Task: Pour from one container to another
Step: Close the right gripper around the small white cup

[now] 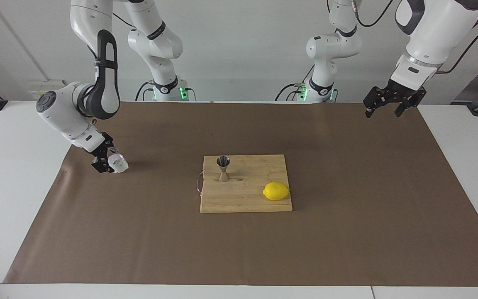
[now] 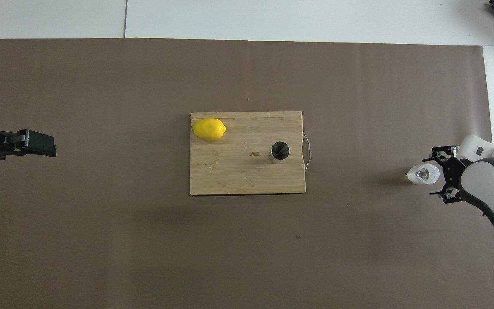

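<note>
Two grippers, both wide: right gripper (image 1: pixel 105 160) flanking cup (image 1: pixel 118 162) for pickup, left gripper (image 1: pixel 390 99) waiting high; jigger (image 1: pixel 223 167) upright on board (image 1: pixel 247 199)

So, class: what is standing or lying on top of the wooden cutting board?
A steel jigger stands upright on the cutting board, and a lemon lies apart from it. The jigger's inside cannot be made out.

Jigger (image 1: pixel 223 167) and lemon (image 1: pixel 276 191) on the board (image 1: pixel 245 201); cup (image 1: pixel 118 163) toward the right arm's end.
</note>
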